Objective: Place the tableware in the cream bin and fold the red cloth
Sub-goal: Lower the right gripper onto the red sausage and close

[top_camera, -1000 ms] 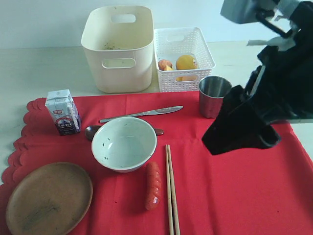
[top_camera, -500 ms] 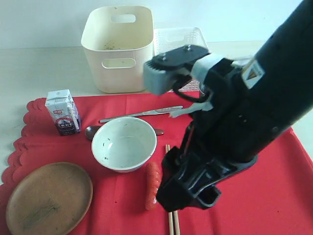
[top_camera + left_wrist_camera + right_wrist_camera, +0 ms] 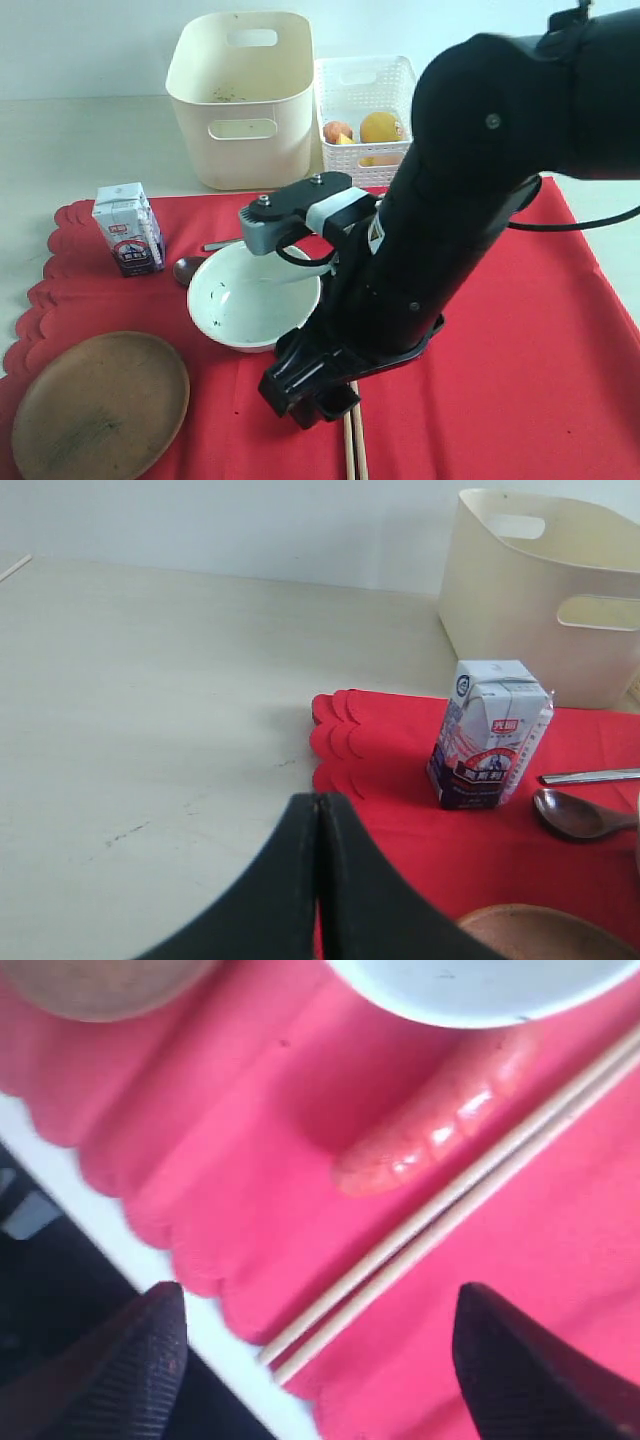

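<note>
My left gripper is pressed shut, its two fingers meeting in a thin seam with nothing between them. It hangs over the bare table, just off the scalloped edge of the red cloth. My right gripper has its fingers spread wide and empty, low over the cloth's near edge. The pair of wooden chopsticks runs through the gap below them, with the toy sausage lying alongside. My right arm stretches across the middle of the cloth and hides part of it. The white bowl sits on the cloth just beside that arm. The dark spoon pokes out behind the bowl near the milk carton, and a short stretch of the steel knife shows there too. The wooden plate rests at the cloth's near left corner. The cream bin stands off the cloth at the back, beside the white lattice basket holding toy fruit. The cloth lies spread flat, unfolded.
</note>
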### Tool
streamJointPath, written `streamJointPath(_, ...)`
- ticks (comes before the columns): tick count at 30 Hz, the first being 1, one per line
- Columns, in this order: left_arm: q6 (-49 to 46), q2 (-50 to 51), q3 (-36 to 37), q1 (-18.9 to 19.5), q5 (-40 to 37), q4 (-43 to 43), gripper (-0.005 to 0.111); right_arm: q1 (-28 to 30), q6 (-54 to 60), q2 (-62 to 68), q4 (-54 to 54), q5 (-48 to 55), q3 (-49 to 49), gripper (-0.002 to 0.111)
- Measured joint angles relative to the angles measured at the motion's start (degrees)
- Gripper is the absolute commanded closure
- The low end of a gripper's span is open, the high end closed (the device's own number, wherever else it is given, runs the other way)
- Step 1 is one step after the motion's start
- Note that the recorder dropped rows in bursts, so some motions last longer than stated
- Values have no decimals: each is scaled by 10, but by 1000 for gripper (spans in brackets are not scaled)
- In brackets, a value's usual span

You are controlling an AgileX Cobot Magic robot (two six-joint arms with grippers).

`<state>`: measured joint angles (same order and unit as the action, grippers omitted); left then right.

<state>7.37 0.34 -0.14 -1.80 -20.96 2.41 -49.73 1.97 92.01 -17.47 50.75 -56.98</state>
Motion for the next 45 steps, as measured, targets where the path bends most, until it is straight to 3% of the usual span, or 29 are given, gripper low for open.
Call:
streamJointPath(10, 0, 0, 0, 0, 0, 0, 107, 0, -75, 85, 81, -10, -54, 38)
streamJointPath(45, 0, 0, 0, 0, 0, 0, 107, -1, -95, 209, 82, -25, -105, 42)
